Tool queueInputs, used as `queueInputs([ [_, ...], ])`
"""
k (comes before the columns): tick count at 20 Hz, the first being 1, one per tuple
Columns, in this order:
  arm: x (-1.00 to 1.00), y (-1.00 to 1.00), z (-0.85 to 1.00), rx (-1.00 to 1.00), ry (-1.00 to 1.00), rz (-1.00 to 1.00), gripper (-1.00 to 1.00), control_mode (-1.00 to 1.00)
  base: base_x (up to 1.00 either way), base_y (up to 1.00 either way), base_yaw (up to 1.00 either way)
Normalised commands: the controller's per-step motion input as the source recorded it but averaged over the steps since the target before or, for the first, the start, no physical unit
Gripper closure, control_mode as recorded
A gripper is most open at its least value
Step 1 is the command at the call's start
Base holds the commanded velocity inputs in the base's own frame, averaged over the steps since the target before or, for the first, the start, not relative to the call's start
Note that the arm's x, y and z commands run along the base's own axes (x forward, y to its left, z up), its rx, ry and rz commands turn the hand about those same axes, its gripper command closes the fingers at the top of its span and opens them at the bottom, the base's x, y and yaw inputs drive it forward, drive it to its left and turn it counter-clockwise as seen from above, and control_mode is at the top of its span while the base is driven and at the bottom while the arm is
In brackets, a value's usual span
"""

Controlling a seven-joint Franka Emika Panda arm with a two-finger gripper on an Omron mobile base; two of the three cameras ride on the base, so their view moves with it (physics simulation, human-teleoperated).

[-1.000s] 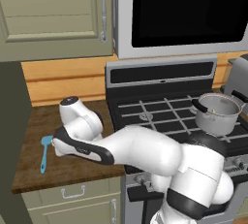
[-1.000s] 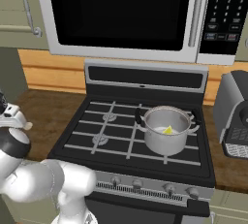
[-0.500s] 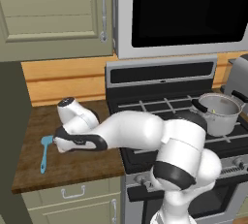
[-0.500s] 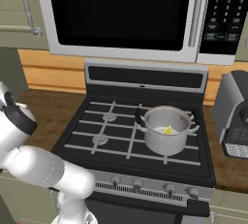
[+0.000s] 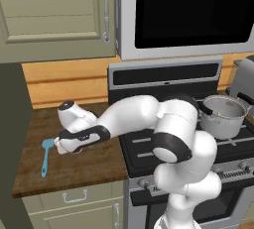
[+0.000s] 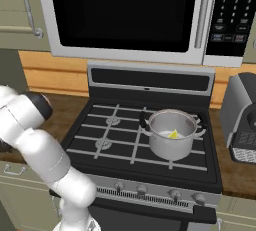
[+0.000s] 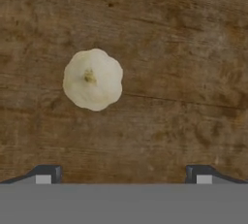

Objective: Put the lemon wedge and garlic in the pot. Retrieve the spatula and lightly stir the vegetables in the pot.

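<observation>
Garlic sits off-centre under the wide-open gripper near the counter's left edge, so centring it first should help.

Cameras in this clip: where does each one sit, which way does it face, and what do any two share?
Left base view: behind the arm's left, facing counter and stove; arm reaches over the counter right of the spatula.
Right base view: behind its right, facing the stove; arm at left.
Hand view: looks down at the garlic on wood, open gripper tips below.
Both base views share the pot.
</observation>
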Motion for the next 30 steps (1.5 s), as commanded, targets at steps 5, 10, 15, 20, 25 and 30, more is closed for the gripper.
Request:
queueInputs([
  [5,0.28,0.14,-0.26,0.0,0.0,0.0,-1.0,-1.0,0.0,0.0,0.0],
  [10,0.31,0.13,-0.16,0.0,-0.02,0.0,-1.0,-1.0,0.0,0.0,0.0],
  [15,0.16,0.13,-0.01,0.0,-0.04,0.0,-1.0,-1.0,0.0,0.0,0.0],
  [20,0.13,0.12,0.0,0.0,-0.06,0.0,-1.0,-1.0,0.0,0.0,0.0],
  [25,0.12,0.01,-0.03,0.0,-0.03,0.0,-1.0,-1.0,0.0,0.0,0.0],
  [30,0.05,0.0,-0.09,0.0,-0.03,0.0,-1.0,-1.0,0.0,0.0,0.0],
])
